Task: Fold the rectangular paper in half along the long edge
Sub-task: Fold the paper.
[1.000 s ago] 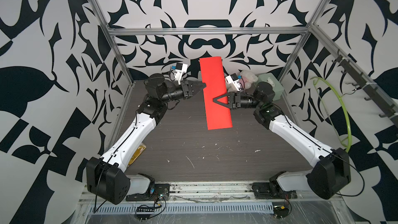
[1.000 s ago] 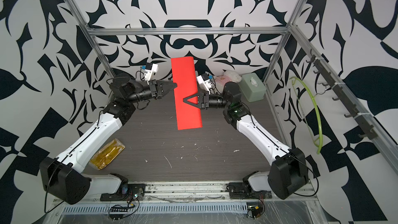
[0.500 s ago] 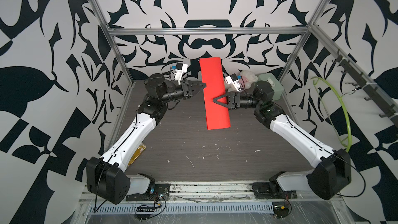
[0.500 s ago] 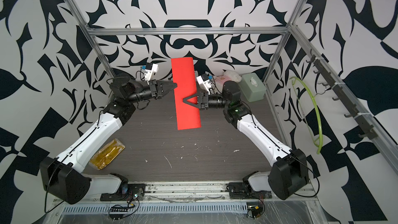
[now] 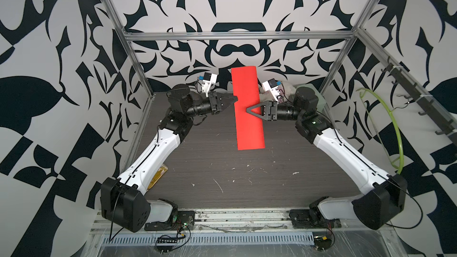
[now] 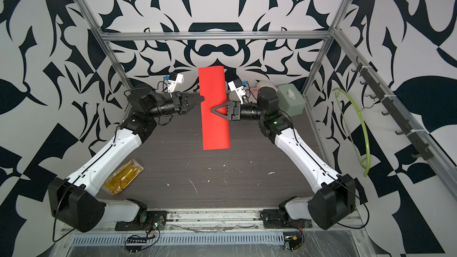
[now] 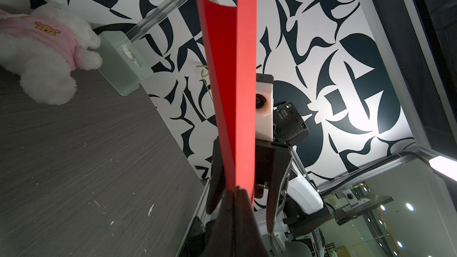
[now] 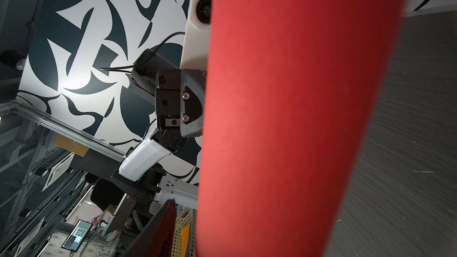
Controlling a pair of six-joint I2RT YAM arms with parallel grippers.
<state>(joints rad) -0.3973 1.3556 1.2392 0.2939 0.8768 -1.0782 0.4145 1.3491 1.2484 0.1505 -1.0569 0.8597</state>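
fyi gold packet lies by the tabletop left edge, near the front, out of play.

left gripper is clamped on the left long side of the rectangular paper. The left wrist view shows two layers meeting in the tips, so both long edges are pinned together there, which is what holds the alignment.

The paper is up off the tabletop, over the far middle, with its long axis running far-to-near. It's bent into a loose U, not creased, and the bulge faces right.

right gripper has its jaws spread, one on either side of that bulge, squeezing nothing. My read is that it's staged to flatten the bend into a crease. Risk: an off-line squeeze gives a skewed fold.

plush bear and green box sit side by side in the far right corner, clear of the paper.
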